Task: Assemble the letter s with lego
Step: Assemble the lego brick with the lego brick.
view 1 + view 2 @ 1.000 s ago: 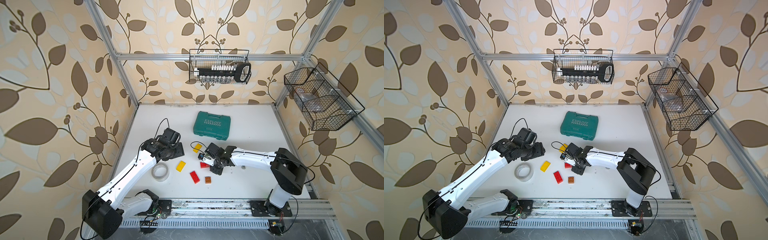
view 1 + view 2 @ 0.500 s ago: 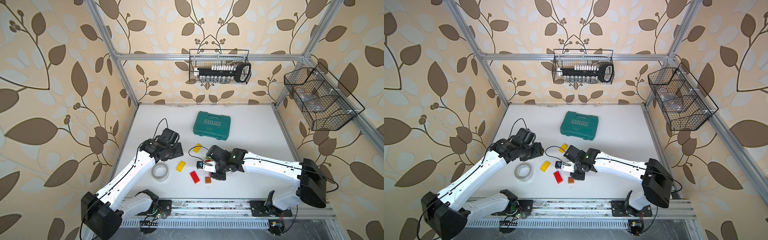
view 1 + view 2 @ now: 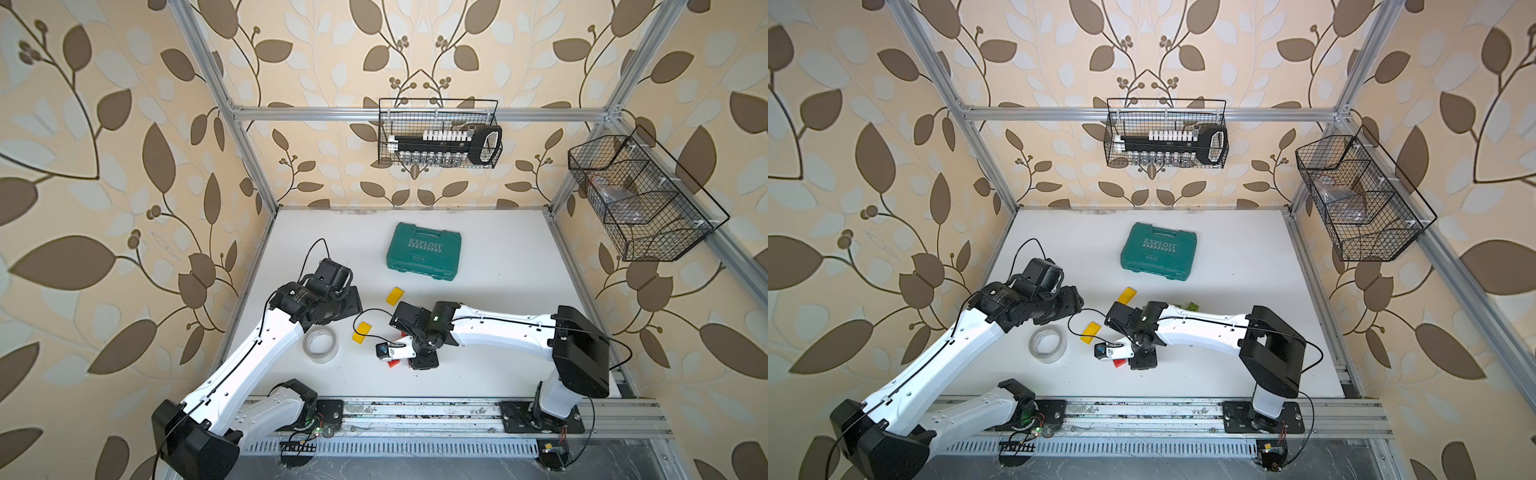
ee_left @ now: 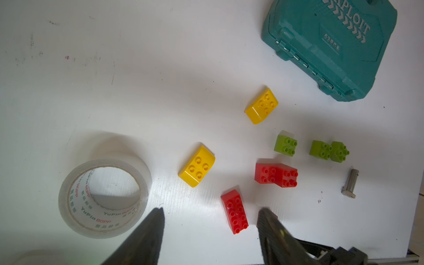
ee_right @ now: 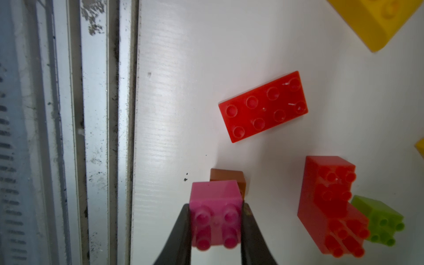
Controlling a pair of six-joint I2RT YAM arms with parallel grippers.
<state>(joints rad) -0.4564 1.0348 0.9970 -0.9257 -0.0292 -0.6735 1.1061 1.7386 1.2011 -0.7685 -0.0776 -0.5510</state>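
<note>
Near desk front edge | right gripper clamping small square pink studded plastic brick, small brown plastic brick lying just beyond it | left gripper hanging part-open, empty

Lego is coloured red, yellow, green, brown; one pink brick is seen. The case is coloured teal.

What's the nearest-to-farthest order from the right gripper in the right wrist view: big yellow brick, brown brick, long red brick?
1. Brown brick, just past the fingers.
2. Long red brick, lying alone.
3. Big yellow brick, beyond the red one.
</note>
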